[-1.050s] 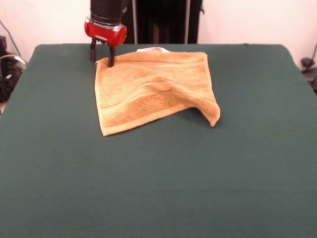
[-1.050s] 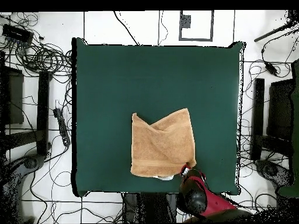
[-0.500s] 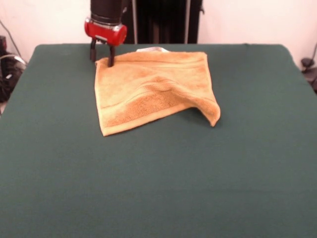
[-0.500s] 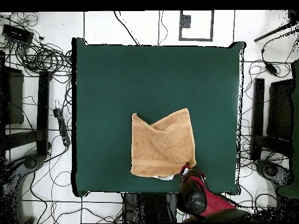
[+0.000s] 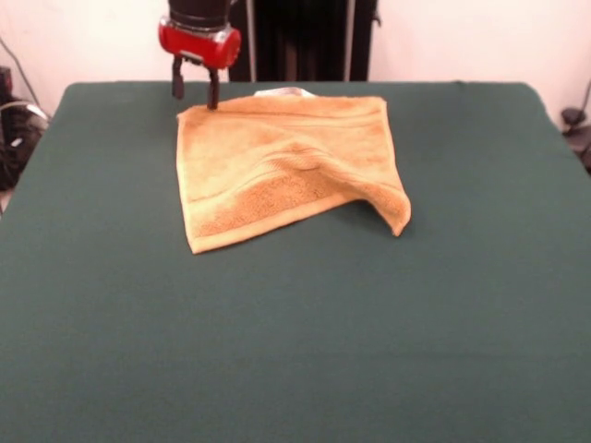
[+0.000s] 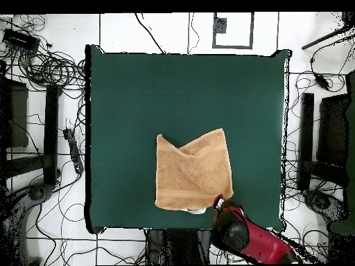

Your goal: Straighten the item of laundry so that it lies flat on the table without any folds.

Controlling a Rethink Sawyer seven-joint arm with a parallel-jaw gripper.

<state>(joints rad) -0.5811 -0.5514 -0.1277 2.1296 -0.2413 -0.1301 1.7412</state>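
The item of laundry (image 5: 286, 166) is a golden-orange towel lying near the far side of the green table (image 5: 295, 360). Its near right corner is folded and humped up, and a ridge runs across its middle. A white scrap peeks out at its far edge. My gripper (image 5: 195, 95) hangs just above the towel's far left corner, open, with nothing between the fingers. In the overhead view the towel (image 6: 193, 173) sits close to the lower table (image 6: 180, 97) edge, with a notch-shaped fold along its upper side, and the gripper (image 6: 220, 203) is at its lower right corner.
Bare green cloth stretches wide in front of the towel and on both sides. Tangled cables (image 6: 48, 69) and dark stands (image 6: 333, 138) lie on the floor around the table. The towel's far edge lies close to the table's far edge.
The gripper has risen off the towel's far left corner, where one finger was on the cloth. The towel has kept its shape and place.
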